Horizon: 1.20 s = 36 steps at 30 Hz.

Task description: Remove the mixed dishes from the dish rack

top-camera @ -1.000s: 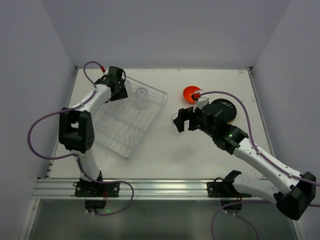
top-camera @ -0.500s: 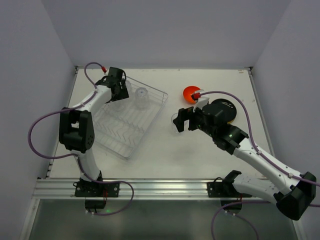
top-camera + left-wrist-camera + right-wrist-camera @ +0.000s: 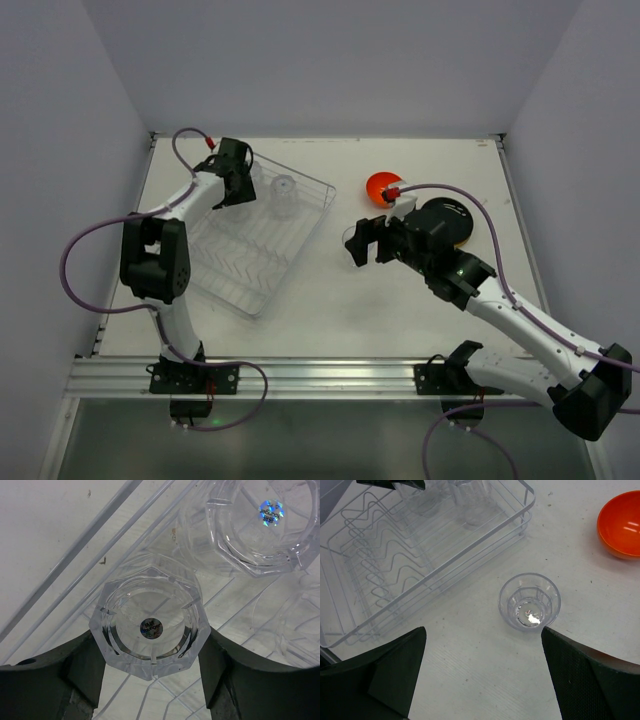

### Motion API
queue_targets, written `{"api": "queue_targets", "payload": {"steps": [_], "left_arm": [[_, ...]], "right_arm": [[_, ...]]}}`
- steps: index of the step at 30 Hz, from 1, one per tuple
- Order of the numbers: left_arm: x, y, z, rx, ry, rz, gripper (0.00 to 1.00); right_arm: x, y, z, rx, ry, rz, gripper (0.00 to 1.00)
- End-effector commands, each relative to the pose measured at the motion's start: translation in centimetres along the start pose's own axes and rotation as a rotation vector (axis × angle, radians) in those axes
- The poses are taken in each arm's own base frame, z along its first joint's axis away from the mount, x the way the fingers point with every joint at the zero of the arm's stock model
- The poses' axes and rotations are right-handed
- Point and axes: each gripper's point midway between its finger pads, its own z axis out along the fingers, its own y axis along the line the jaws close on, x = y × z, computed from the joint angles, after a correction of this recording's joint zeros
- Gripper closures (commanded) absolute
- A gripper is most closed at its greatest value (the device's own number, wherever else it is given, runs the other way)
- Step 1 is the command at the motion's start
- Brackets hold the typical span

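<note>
The dish rack of thin silvery wire lies on the left of the table. My left gripper reaches down into its far corner. There an upside-down clear glass stands between the black fingers, which press on both of its sides. A second upside-down glass stands just beyond it. My right gripper hovers open over the table right of the rack. An upright clear glass stands free on the table just ahead of it. The orange-red bowl sits further back.
A black plate lies under the right arm, beside the bowl. Part of another clear glass shows at the right edge of the left wrist view. The rack's zigzag prongs hold nothing.
The left jaws have narrowed onto the upside-down glass in the rack's corner. The right gripper has barely shifted and stays open near the glass on the table.
</note>
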Motion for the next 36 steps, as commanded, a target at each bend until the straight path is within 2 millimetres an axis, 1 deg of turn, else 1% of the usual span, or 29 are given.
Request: {"api": "queue_targets", "payload": {"steps": [1, 3, 4, 6, 7, 8, 9, 12, 13, 15, 16, 17, 18, 19, 20, 21, 22, 23, 24, 25, 26, 27, 28, 29, 30, 31, 32, 33, 36], "left_arm": [[-1.8, -0.2, -1.1, 0.030, -0.056, -0.004, 0.63], [-2.3, -0.4, -2.3, 0.058, -0.076, 0.001, 0.80], [-2.9, -0.5, -3.4, 0.070, -0.098, 0.008, 0.84], [-3.1, -0.4, -4.4, 0.076, -0.119, 0.010, 0.92], [-3.8, -0.5, -5.7, 0.092, -0.150, 0.009, 0.95], [-4.1, -0.6, -6.3, 0.102, -0.163, 0.007, 0.97], [-4.6, -0.7, -7.7, 0.122, -0.190, 0.004, 1.00], [-5.2, -0.8, -10.0, 0.156, -0.228, 0.005, 1.00], [-5.9, -1.0, -11.8, 0.182, -0.265, 0.001, 1.00], [-5.7, -1.7, -13.7, 0.231, -0.288, 0.009, 1.00], [-6.1, -1.7, -16.0, 0.274, -0.325, 0.001, 1.00], [-5.5, -2.9, -17.1, 0.348, -0.326, 0.015, 1.00], [-4.8, -4.4, -18.7, 0.432, -0.339, 0.051, 1.00], [-4.8, -5.1, -21.8, 0.533, -0.388, 0.061, 1.00], [-3.2, -7.3, -23.4, 0.690, -0.373, 0.105, 1.00], [-2.0, -8.6, -25.3, 0.777, -0.376, 0.127, 1.00], [-1.6, -8.8, -28.0, 0.854, -0.417, 0.128, 1.00], [0.0, -10.2, -29.5, 0.984, -0.411, 0.162, 1.00], [1.0, -10.4, -32.4, 1.092, -0.425, 0.156, 1.00], [2.6, -11.2, -34.7, 1.264, -0.462, 0.139, 1.00], [3.5, -11.3, -36.5, 1.366, -0.469, 0.142, 1.00], [3.9, -10.7, -38.8, 1.446, -0.469, 0.077, 1.00], [4.7, -10.7, -38.8, 1.498, -0.491, 0.051, 1.00], [5.1, -10.5, -39.4, 1.535, -0.457, -0.008, 1.00], [5.4, -10.0, -40.3, 1.574, -0.464, -0.037, 1.00], [6.0, -10.0, -40.4, 1.620, -0.475, -0.057, 1.00], [6.6, -9.9, -40.7, 1.654, -0.455, -0.076, 1.00], [7.1, -9.9, -41.2, 1.696, -0.412, -0.117, 1.00], [8.0, -9.8, -41.5, 1.746, -0.391, -0.160, 1.00]], "right_arm": [[-1.5, 0.8, -0.4, -0.034, -0.065, 0.007, 0.01], [-1.5, 0.7, -0.4, -0.033, -0.064, 0.007, 0.01], [-1.5, 0.7, -0.4, -0.030, -0.067, 0.007, 0.01], [-1.6, 0.6, -0.4, -0.027, -0.069, 0.008, 0.01], [-1.5, 0.7, -0.4, -0.030, -0.068, 0.008, 0.01], [-1.6, 0.7, -0.4, -0.030, -0.071, 0.009, 0.01], [-1.4, 0.6, -0.3, -0.028, -0.066, 0.010, 0.01], [-1.5, 0.6, -0.2, -0.024, -0.068, 0.009, 0.01], [-1.5, 0.5, -0.2, -0.021, -0.069, 0.011, 0.01], [-1.6, 0.4, -0.3, -0.015, -0.076, 0.014, 0.01], [-1.9, 0.6, -0.4, -0.022, -0.087, 0.017, 0.01], [-1.7, 0.9, -0.5, -0.044, -0.084, 0.017, 0.01], [-1.7, 1.3, -0.6, -0.067, -0.088, 0.013, 0.01], [-1.8, 1.6, -0.7, -0.089, -0.104, 0.009, 0.01], [-1.7, 1.8, -0.7, -0.105, -0.104, -0.003, 0.01], [-1.8, 2.0, -0.8, -0.119, -0.109, -0.005, 0.01], [-2.1, 2.2, -0.8, -0.125, -0.124, -0.004, 0.01], [-2.1, 2.8, -0.9, -0.160, -0.121, -0.003, 0.01], [-1.9, 4.3, -1.3, -0.243, -0.108, -0.009, 0.01], [-2.5, 6.6, -2.5, -0.387, -0.132, -0.031, 0.01], [-2.4, 7.6, -3.1, -0.450, -0.130, -0.036, 0.01], [-2.2, 8.5, -3.8, -0.510, -0.119, -0.032, 0.01], [-2.5, 9.2, -4.8, -0.553, -0.125, -0.023, 0.01], [-2.4, 9.8, -5.6, -0.597, -0.125, -0.026, 0.01], [-2.6, 10.7, -6.6, -0.659, -0.146, -0.031, 0.01], [-2.4, 11.9, -7.8, -0.758, -0.164, -0.027, 0.02], [-3.0, 12.4, -9.3, -0.805, -0.213, -0.032, 0.02], [-3.2, 12.6, -9.9, -0.825, -0.236, -0.028, 0.03], [-4.1, 12.9, -11.2, -0.856, -0.288, -0.016, 0.05]]}}
